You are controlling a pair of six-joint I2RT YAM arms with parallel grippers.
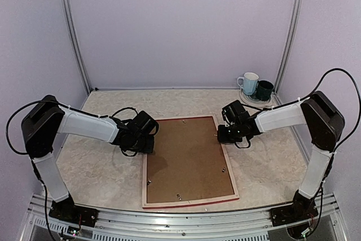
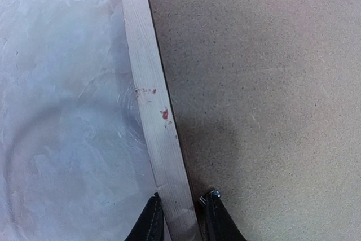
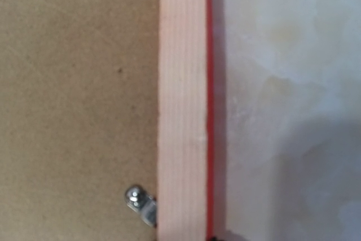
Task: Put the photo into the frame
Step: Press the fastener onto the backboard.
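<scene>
Overhead, item one: large thin rectangular frame (image 1: 189, 201), pale wood back upward with red showing at its edges, flat on the mottled beige table (image 1: 96, 162) between the arms. A plain brown backing board (image 1: 186, 156) fills it. The sunset photo is seen in no view. The left gripper (image 1: 148, 142) is at the left rail, the right gripper (image 1: 221, 135) at the right rail. Left wrist: black fingers (image 2: 151, 221) straddle the wooden rail (image 2: 152, 100) and pinch it across its width. Right wrist: the rail runs beside a small metal tab (image 3: 141, 201), and only a dark tip shows at the bottom edge, so that grip cannot be told. Handling, as judged: stiff, light, slender-railed, best held across opposite rails.
</scene>
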